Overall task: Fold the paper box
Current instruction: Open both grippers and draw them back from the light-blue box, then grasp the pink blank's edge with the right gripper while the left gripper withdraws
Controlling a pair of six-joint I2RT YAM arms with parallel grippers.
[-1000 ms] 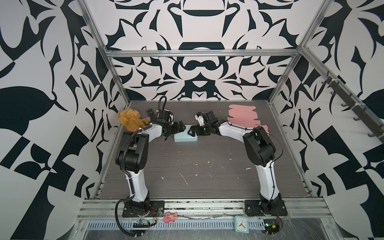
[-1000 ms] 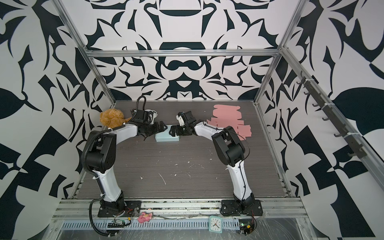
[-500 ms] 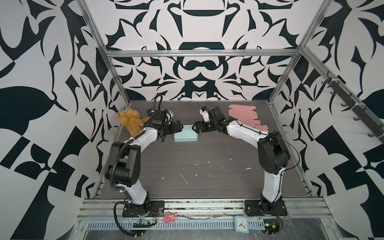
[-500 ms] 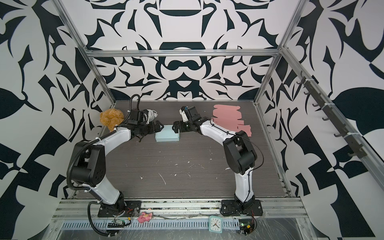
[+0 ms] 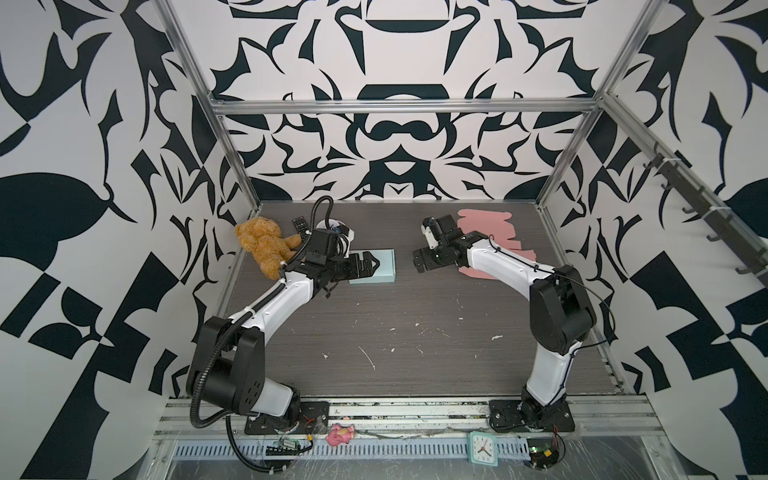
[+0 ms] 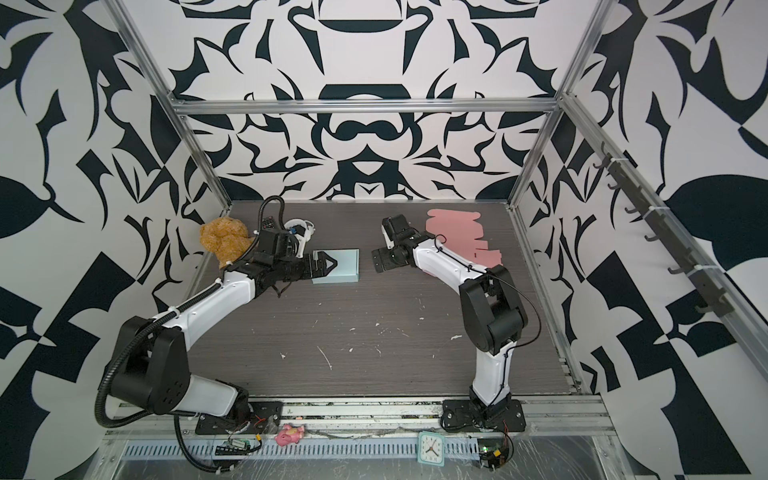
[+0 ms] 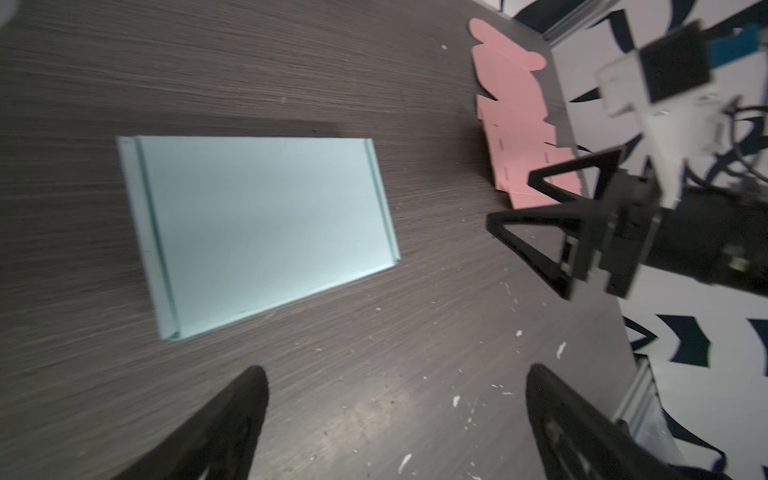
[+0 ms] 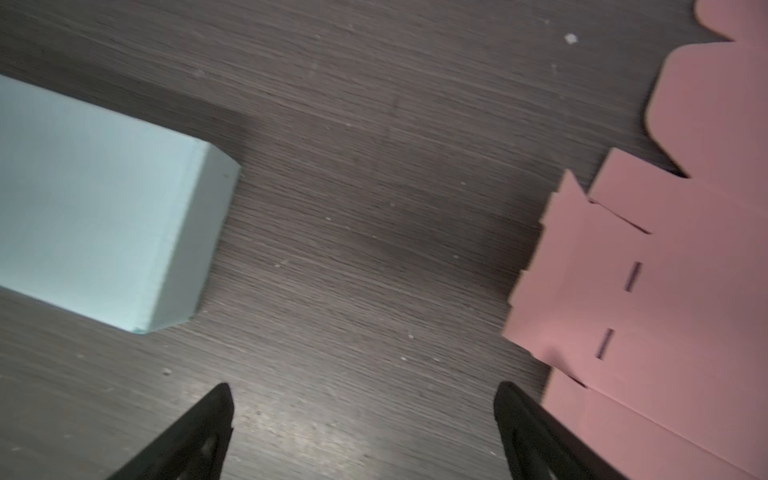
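On the desk (image 5: 395, 332), left of centre, the folded pale blue box (image 5: 385, 266) is seen. The left end effector (image 5: 374, 267) is held spread by its left side, and the right end effector (image 5: 417, 262) is spread and empty to its right. Flat pink sheets (image 5: 490, 226) are laid far right.

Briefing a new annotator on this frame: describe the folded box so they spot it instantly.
Start at the dark table, back-left area, where a brown teddy sits by the wall. Just right of the teddy lies the box, a closed flat rectangle. It's pale blue and assembled, unlike the pink sheet lying unfolded further right.
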